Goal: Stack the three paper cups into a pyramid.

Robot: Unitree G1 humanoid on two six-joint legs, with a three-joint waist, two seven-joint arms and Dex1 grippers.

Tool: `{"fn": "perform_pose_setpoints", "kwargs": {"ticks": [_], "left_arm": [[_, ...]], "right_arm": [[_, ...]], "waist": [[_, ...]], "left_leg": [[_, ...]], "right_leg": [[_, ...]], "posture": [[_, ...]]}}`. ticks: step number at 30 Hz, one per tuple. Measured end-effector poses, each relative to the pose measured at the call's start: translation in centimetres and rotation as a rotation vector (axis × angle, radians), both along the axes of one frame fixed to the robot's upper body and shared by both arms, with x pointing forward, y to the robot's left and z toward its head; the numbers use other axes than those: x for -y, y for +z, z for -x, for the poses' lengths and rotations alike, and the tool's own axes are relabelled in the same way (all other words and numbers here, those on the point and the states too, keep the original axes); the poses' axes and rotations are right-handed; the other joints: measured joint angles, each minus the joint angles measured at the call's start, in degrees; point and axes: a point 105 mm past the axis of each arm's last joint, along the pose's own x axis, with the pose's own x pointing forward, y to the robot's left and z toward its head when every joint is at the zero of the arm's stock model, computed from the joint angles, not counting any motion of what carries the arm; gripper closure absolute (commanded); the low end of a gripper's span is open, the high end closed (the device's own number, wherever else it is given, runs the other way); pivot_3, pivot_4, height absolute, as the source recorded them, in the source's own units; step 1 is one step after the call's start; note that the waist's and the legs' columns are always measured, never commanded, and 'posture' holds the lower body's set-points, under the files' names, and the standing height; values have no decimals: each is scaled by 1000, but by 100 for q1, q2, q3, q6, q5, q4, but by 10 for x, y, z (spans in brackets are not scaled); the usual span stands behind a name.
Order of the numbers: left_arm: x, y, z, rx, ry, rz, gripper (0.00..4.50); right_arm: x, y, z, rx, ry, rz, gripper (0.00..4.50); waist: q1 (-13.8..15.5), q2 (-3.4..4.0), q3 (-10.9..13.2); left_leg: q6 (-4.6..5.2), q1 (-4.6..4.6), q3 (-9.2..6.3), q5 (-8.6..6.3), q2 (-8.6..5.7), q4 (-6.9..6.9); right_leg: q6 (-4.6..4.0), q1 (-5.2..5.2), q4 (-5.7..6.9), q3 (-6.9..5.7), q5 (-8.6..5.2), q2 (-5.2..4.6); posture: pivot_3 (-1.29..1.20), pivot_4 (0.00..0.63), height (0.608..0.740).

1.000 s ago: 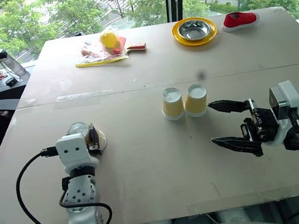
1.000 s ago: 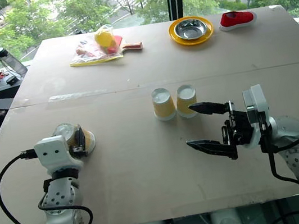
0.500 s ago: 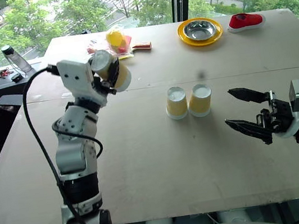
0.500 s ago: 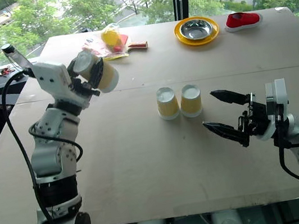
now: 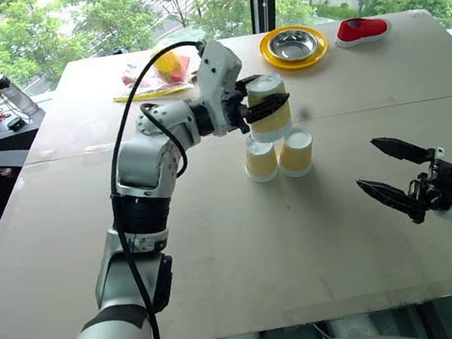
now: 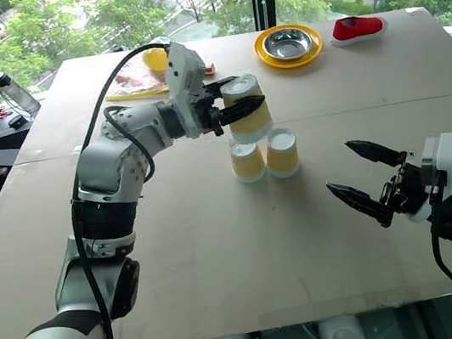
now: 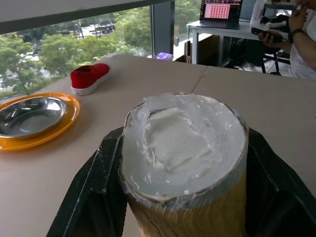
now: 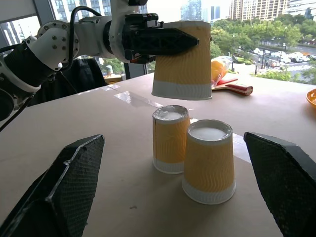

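The third paper cup (image 5: pixel 269 108) hangs upside down in the air, white base up, just above the two paper cups (image 5: pixel 279 155) that stand inverted and touching side by side near the middle of the table (image 5: pixel 221 248). A clear gap shows between its rim and the bases below in the right wrist view, so it is not resting on them. The left gripper (image 5: pixel 265 105) is clamped on this raised cup, one black finger on each ribbed side (the cup's crumpled white base fills the space between the fingers in the left wrist view), with the arm reaching in level from the table's left side.

The right gripper (image 5: pixel 394 170) hovers over the table nearer the right edge, well apart from the cups, its two black fingers spread wide with nothing between them, pointing toward the pair.

Along the far edge sit a steel bowl (image 5: pixel 293 43) on a yellow plate (image 5: pixel 271 56), a red shoe (image 5: pixel 362 28) just beside it toward the far right corner, and a clear bag of yellow and red items (image 5: pixel 151 78) with a paddle handle sticking out. Off the table's left edge, a water bottle (image 5: pixel 13 95) stands on a dark side surface.
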Motion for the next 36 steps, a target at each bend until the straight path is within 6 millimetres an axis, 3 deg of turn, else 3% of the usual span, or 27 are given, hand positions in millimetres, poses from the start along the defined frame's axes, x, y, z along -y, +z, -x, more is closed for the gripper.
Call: {"fn": "perform_pose_setpoints", "kwargs": {"ticks": [14, 24, 26, 27, 28, 30, 36], "left_arm": [[14, -10, -5, 38, -69, 3, 2305], [11, -24, -10, 71, -57, -34, 2305], [12, -25, -10, 66, -63, -29, 1249], [12, -25, -10, 65, -65, -28, 1034], [11, -26, -10, 62, -65, -29, 494], [10, -29, -11, 53, -59, -30, 46], [9, -27, -12, 52, -50, -8, 46]], "right_arm": [[1, 6, 2, 22, -47, 13, 0], [1, 5, 3, 20, -43, 13, 0], [1, 5, 4, 19, -42, 14, 0], [1, 4, 4, 18, -42, 14, 0], [1, 4, 4, 17, -41, 14, 0], [1, 4, 4, 16, -40, 14, 0], [1, 5, 5, 23, -33, 12, 0]], "waist": [[25, 0, 0], [18, 0, 0], [17, 0, 0], [17, 0, 0], [17, 0, 0], [16, 0, 0], [18, 0, 0]], "left_leg": [[17, -3, -1, -10, -1, 4], [20, -2, -2, -11, -1, 5], [21, -2, -2, -12, -1, 6], [21, -2, -2, -12, -1, 6], [21, -2, -2, -12, -1, 6], [21, -2, -3, -12, -1, 6], [21, -3, -3, -12, -1, 6]], "right_leg": [[0, 0, -1, -2, 0, -1], [0, 1, 1, -2, 0, 0], [0, 1, 2, -2, 0, 0], [0, 1, 2, -2, 0, 0], [0, 1, 2, -2, 0, 0], [0, 0, 3, -2, 0, 0], [0, 0, 3, -2, 0, 0]], "posture": [[0, 150, 740], [0, 150, 740], [0, 150, 740], [0, 150, 740], [0, 150, 740], [0, 150, 740], [0, 150, 740]]}}
